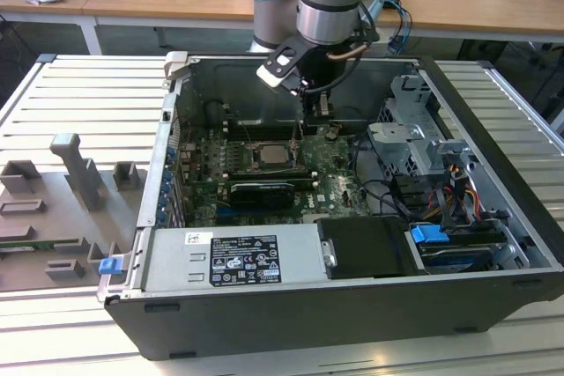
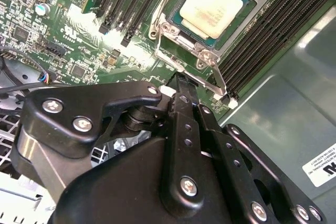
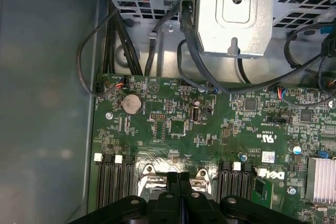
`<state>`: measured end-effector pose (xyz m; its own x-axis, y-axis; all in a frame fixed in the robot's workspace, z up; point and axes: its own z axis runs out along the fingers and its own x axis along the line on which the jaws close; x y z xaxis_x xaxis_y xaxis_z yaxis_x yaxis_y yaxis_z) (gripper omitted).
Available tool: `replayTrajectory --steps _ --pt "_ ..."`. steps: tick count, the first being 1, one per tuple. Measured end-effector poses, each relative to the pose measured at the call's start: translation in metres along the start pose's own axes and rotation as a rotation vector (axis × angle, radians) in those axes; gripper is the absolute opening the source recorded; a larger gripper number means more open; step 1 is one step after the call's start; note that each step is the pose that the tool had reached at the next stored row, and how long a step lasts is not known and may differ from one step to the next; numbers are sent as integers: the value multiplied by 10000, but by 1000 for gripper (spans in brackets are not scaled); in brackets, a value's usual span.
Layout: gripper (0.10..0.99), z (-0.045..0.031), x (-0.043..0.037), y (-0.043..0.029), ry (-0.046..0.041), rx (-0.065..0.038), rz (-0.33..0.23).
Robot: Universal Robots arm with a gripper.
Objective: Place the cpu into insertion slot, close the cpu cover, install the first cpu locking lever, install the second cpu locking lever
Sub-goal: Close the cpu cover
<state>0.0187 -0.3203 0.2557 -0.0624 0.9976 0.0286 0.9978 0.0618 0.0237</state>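
Observation:
The cpu (image 2: 212, 1), with a pale silver top, lies in the insertion slot (image 2: 160, 24) on the green board. The cpu cover (image 2: 181, 38) stands open beside it, and the chip lies uncovered. A thin metal locking lever (image 2: 212, 80) runs along the socket's edge. My gripper (image 2: 179, 83) is shut with nothing between its fingers, and its tip sits right at the raised cover. In the first wrist view the gripper (image 3: 178, 178) has its two fingers pressed together over the socket's corner brackets. In the exterior view the gripper (image 1: 294, 140) hangs just to the right of the cpu (image 1: 267, 154).
Long black memory slots (image 2: 273, 30) flank the socket. A metal drive cage (image 1: 414, 134) with cables (image 3: 189, 61) stands at the exterior view's right, and the power supply (image 1: 233, 257) lies along the front. The case walls (image 1: 176, 94) close in. A grey fixture tray (image 1: 62, 209) lies outside on the left.

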Motion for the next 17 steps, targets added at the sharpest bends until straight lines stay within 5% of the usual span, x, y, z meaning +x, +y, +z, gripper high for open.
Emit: replayTrajectory --steps 17 --pt "106 0 3 -54 0 1 -1"
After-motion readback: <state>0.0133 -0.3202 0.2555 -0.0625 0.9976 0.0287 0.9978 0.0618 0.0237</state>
